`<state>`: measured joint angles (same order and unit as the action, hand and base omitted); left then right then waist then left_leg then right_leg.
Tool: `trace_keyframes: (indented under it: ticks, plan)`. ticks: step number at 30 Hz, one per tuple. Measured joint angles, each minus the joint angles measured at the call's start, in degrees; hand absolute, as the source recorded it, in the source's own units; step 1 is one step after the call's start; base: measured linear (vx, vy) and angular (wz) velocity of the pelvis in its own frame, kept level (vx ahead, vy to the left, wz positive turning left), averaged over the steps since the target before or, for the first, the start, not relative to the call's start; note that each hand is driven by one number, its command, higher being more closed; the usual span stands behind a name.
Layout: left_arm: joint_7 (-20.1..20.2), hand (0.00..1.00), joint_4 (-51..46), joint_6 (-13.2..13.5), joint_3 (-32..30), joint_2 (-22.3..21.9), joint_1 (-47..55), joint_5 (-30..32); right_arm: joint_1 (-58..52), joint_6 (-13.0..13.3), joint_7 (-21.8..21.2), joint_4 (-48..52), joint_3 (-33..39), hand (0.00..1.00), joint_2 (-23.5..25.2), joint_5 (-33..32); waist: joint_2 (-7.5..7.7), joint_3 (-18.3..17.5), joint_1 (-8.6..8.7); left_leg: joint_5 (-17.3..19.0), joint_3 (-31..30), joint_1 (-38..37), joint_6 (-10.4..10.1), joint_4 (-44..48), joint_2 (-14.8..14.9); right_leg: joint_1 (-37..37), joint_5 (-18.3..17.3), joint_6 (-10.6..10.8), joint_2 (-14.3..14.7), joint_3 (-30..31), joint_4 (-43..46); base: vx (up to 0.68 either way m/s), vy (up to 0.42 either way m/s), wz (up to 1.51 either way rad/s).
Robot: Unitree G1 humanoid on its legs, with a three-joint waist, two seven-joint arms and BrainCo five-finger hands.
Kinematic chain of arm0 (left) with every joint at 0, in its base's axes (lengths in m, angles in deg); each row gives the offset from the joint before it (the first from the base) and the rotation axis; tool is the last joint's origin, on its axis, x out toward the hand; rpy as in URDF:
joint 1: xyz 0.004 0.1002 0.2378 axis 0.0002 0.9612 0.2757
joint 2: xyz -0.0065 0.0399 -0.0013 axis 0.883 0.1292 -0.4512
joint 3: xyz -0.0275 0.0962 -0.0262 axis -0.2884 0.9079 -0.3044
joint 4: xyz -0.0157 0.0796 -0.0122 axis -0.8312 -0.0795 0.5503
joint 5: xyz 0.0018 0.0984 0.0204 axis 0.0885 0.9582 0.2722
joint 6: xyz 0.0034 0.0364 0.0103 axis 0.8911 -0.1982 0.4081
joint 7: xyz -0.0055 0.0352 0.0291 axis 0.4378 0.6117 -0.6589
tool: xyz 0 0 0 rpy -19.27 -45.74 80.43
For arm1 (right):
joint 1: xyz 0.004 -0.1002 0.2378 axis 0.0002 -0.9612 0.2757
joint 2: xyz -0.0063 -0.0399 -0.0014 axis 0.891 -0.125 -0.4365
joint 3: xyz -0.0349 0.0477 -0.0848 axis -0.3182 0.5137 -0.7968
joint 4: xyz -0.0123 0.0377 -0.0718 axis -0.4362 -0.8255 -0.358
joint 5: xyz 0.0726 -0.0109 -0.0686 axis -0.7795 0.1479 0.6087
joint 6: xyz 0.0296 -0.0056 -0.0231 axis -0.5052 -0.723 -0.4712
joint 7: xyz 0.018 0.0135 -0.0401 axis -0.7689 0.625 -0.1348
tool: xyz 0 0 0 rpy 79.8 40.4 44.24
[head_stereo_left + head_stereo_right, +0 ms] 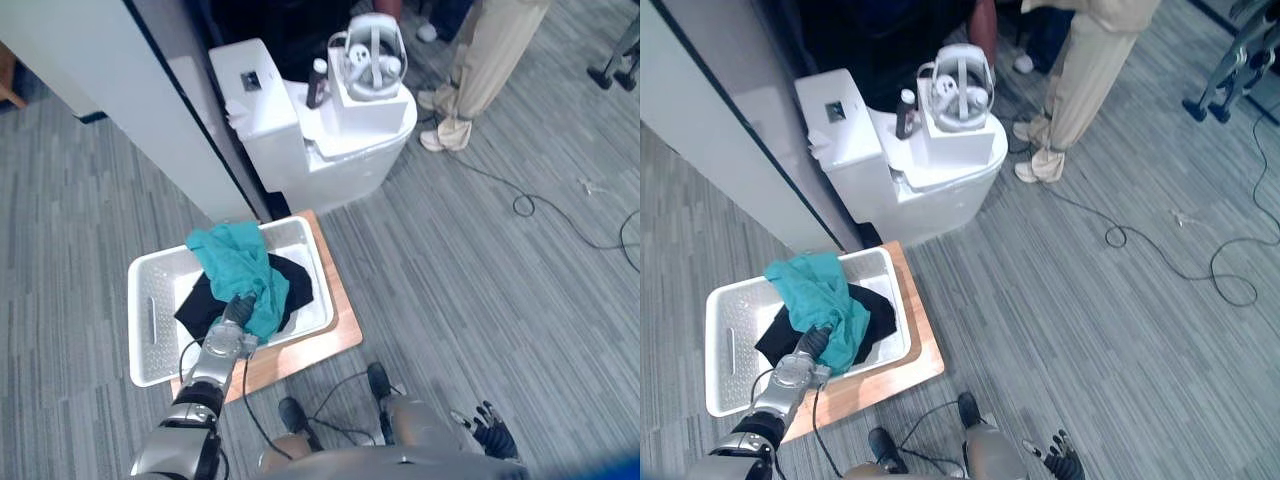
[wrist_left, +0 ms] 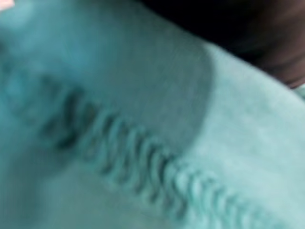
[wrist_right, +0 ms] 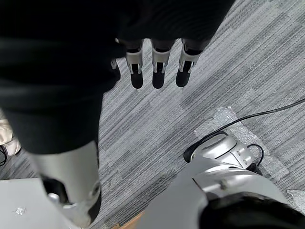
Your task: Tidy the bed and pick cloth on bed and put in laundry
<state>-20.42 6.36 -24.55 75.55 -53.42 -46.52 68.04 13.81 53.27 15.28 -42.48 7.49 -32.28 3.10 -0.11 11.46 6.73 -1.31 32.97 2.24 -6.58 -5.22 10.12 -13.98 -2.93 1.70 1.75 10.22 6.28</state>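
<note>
Touching teal cloth (image 1: 236, 260) in white basket (image 1: 160, 272): left hand (image 1: 236, 314).

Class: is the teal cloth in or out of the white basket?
In: the teal cloth lies bunched on a black garment inside the white basket.

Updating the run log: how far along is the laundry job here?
Done, it seems: black cloth lies in the white basket. In hand: the left hand is on the teal cloth, heaped in the basket and over its far rim. Right hand hangs open, empty. Left: likely pulling that hand out; the bed cannot be judged here.
</note>
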Motion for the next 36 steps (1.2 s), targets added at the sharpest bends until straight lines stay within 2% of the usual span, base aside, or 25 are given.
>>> trace_keyframes:
  ticks: [1, 6, 11, 14, 16, 19, 22, 23, 25, 26, 29, 31, 36]
  plan:
    - [-0.14, 0.00, -0.01, -0.50, -1.69, -0.35, -0.71, -0.04, 0.01, 0.25, -0.04, 0.33, -0.56, 0.00, 0.02, -0.01, 0.24, 0.34, -0.01, 0.35, -0.05, 0.67, 0.08, 0.57, 0.11, -0.39, 0.00, 0.00, 0.00, 0.09, 0.05, 0.00, 0.000, 0.00]
    - [-2.72, 0.00, -0.01, -1.54, -9.18, -0.58, -4.67, -0.85, 2.13, 0.42, -0.07, 1.41, -2.18, 0.00, -0.05, -0.20, 1.71, 1.90, -0.09, 0.68, -0.17, 3.00, 0.14, 1.86, 0.46, -2.77, 0.11, -0.03, 0.07, 0.24, 0.63, 0.05, -0.024, 0.00]
    - [-4.47, 0.00, -0.05, -1.16, -13.41, -0.69, -7.93, -2.56, 2.98, 0.58, -0.58, 3.52, -4.28, 0.00, -0.48, -2.21, 1.98, 2.85, -0.67, 1.60, -0.20, 4.10, 0.12, 3.41, 0.83, -3.77, 0.19, 0.02, 0.17, 0.67, 1.37, 0.05, -0.018, -0.02]
    - [-4.00, 0.00, -0.06, 0.81, -13.53, -0.61, -8.58, -5.53, 4.11, 0.52, -0.63, 3.52, -4.64, 0.00, -0.61, -2.21, 1.94, 2.88, -0.98, 1.91, -0.07, 4.02, 0.18, 3.94, 0.82, -3.75, 0.20, 0.03, 0.12, 1.04, 1.72, 0.02, -0.006, -0.03]
    - [-2.67, 0.00, -0.20, 3.59, -13.53, -0.30, -9.34, -8.78, 4.40, 0.51, -0.79, 3.67, -4.63, 0.00, -0.61, -2.21, 1.93, 2.87, -1.38, 1.92, -0.13, 3.96, 0.19, 4.23, 0.78, -3.58, 0.20, 0.03, 0.03, 1.22, 1.77, 0.00, 0.000, 0.00]
    - [1.76, 0.00, -0.36, 7.47, -13.18, 2.85, -9.36, -13.87, 4.42, 0.02, -0.95, 3.17, -4.60, 0.00, -0.66, -2.19, 1.85, 2.83, -1.63, 1.87, -0.20, 2.71, 0.20, 4.51, 0.79, -2.55, 0.20, 0.03, 0.01, 1.08, 2.23, 0.00, 0.000, 0.00]
    - [6.68, 0.00, -4.13, 9.26, -12.46, 5.41, -8.71, -18.55, 4.15, -0.85, -0.91, 2.06, -4.34, 0.00, -0.72, -2.12, 1.47, 2.60, -1.65, 1.70, -0.75, 1.16, 0.34, 4.45, 0.73, -0.63, 0.18, 0.00, -0.18, 0.22, 2.13, -0.04, -0.012, 0.10]
    - [9.56, 0.00, -6.77, 9.81, -11.12, 6.87, -7.52, -21.68, 3.99, -1.14, -0.86, 1.55, -4.23, 0.00, -0.72, -2.02, 1.16, 2.29, -1.65, 1.48, -1.43, 0.47, 0.37, 4.21, 0.60, 0.27, 0.13, -0.08, -0.31, -0.11, 1.93, -0.05, -0.011, 0.19]
    - [14.02, 0.00, -9.66, 9.83, -10.07, 8.44, -5.83, -25.88, 3.44, -1.46, -0.58, 0.90, -3.96, 0.00, -0.85, -1.62, 0.42, 1.17, -1.68, 1.00, -2.29, 0.13, 0.54, 3.70, 0.29, 1.00, 0.08, -0.15, -0.65, -0.91, 1.54, -0.05, -0.012, 0.22]
    - [17.19, 0.00, -11.43, 9.69, -9.74, 8.97, -4.14, -28.81, 2.75, -1.76, -0.30, 0.57, -3.34, 0.00, -1.23, -1.05, -0.46, -0.18, -1.77, 0.25, -2.85, -0.21, 0.71, 2.53, -0.18, 1.30, 0.07, -0.15, -0.91, -1.65, 1.25, -0.03, -0.006, 0.24]
    - [21.82, 0.00, -16.32, 9.43, -7.36, 8.71, 1.40, -32.27, 0.17, -2.59, 0.41, -0.16, -2.08, 0.00, -2.26, -0.83, -2.45, -2.34, -3.14, -0.98, -4.33, -3.58, 0.77, -0.40, -1.16, 4.79, 0.03, -0.16, -1.11, -3.01, -0.30, 0.00, 0.019, 0.23]
    - [23.81, 0.00, -19.32, 8.58, -6.23, 8.73, 5.47, -32.36, -1.49, -3.27, 1.26, -0.96, -1.70, 0.00, -2.34, 0.62, -2.72, -5.11, -3.19, -1.04, -5.99, -3.72, 0.85, -0.41, -1.18, 6.18, -0.12, -0.23, -1.43, -4.42, -1.04, 0.01, 0.005, 0.37]
    - [25.04, 0.00, -23.23, 5.86, -5.34, 8.53, 13.40, -32.16, -3.19, -4.17, 1.86, -1.94, -1.47, 0.00, -2.25, 1.21, -2.13, -7.69, -3.31, -1.01, -8.51, -5.35, 0.97, -0.65, -1.65, 9.79, -0.45, 0.17, -2.23, -6.29, -2.70, 0.00, 0.001, 0.25]
